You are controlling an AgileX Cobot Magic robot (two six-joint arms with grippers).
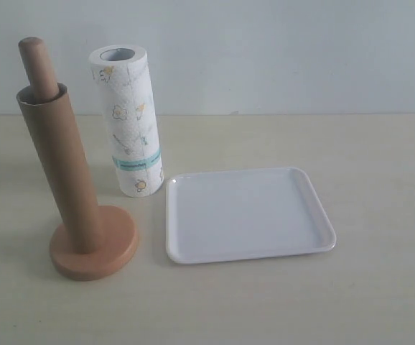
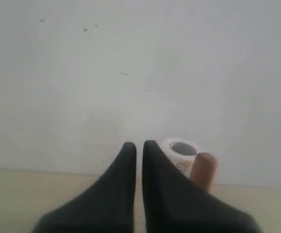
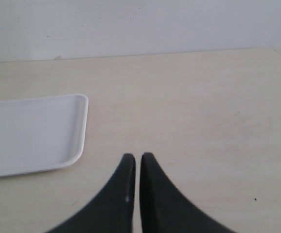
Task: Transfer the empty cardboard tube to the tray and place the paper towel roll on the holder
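The brown empty cardboard tube (image 1: 58, 169) sits slid over the pole of the wooden holder (image 1: 95, 251), whose rounded top (image 1: 37, 65) sticks out above it. The paper towel roll (image 1: 128, 122) stands upright on the table just behind and to the right of the holder. The white tray (image 1: 245, 213) lies flat and bare to the right. Neither gripper shows in the exterior view. In the left wrist view the left gripper (image 2: 139, 145) is shut with nothing in it, the paper towel roll's top (image 2: 180, 149) and the pole tip (image 2: 203, 170) beyond it. My right gripper (image 3: 137, 157) is shut, empty, raised well above the table.
A pale wall runs along the back edge of the beige table (image 1: 380, 165). Bare tabletop extends right of the tray and in front of it.
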